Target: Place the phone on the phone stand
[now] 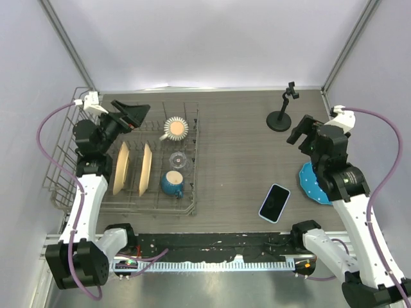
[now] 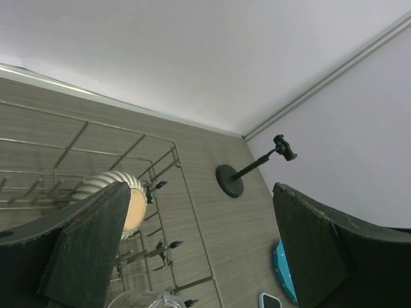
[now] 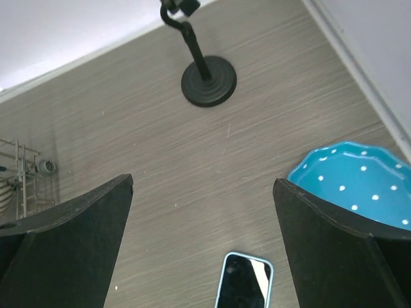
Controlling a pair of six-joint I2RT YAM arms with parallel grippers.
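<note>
The phone lies flat on the table, screen up, black glass with a light blue case. It also shows at the bottom of the right wrist view and as a corner in the left wrist view. The phone stand stands upright at the back right, round black base, thin post, small clamp head; it shows in the right wrist view and the left wrist view. My right gripper is open and empty, raised between stand and phone. My left gripper is open and empty above the dish rack.
A wire dish rack at the left holds two tan plates, a ribbed cup, a clear glass and a blue mug. A blue dotted plate lies right of the phone, partly under my right arm.
</note>
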